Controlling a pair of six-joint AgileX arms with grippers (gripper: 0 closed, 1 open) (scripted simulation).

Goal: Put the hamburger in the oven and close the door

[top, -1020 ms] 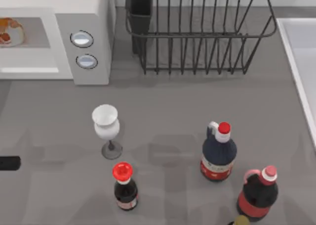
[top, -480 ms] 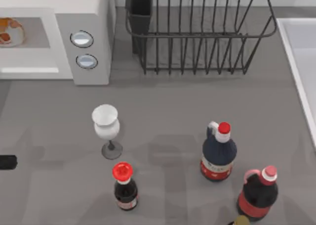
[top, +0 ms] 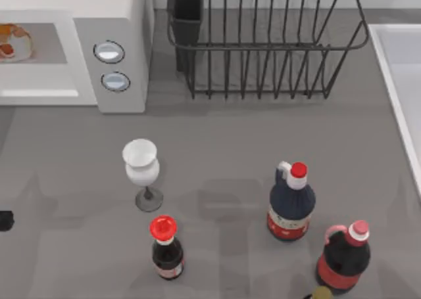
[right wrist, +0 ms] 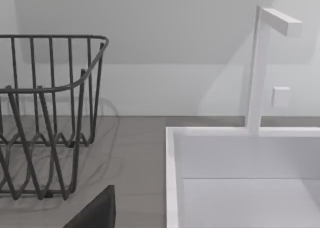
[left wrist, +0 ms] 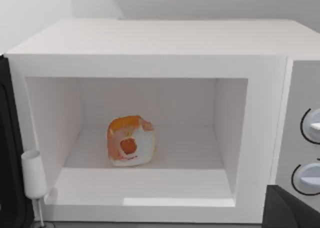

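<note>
Wine glass as landmark: small red-capped bottle just below it, two dark jugs well right, wire dish rack up-right, white sink far right.

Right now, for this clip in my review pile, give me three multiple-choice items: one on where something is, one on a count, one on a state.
1. Where is the hamburger?
A. on the table beside the wine glass
B. on the floor of the oven's cavity
C. in the dish rack

2. How many round silver knobs does the oven show in the top view?
A. one
B. two
C. four

3. What state is the oven's front in?
A. open, cavity exposed
B. shut, cavity hidden
C. half covered by a bottle

Key: 1 B, the left wrist view shows the bun resting inside the white cavity. 2 B, two knobs sit one above the other on the side panel. 3 A, both the top and left wrist views look straight into the cavity.
</note>
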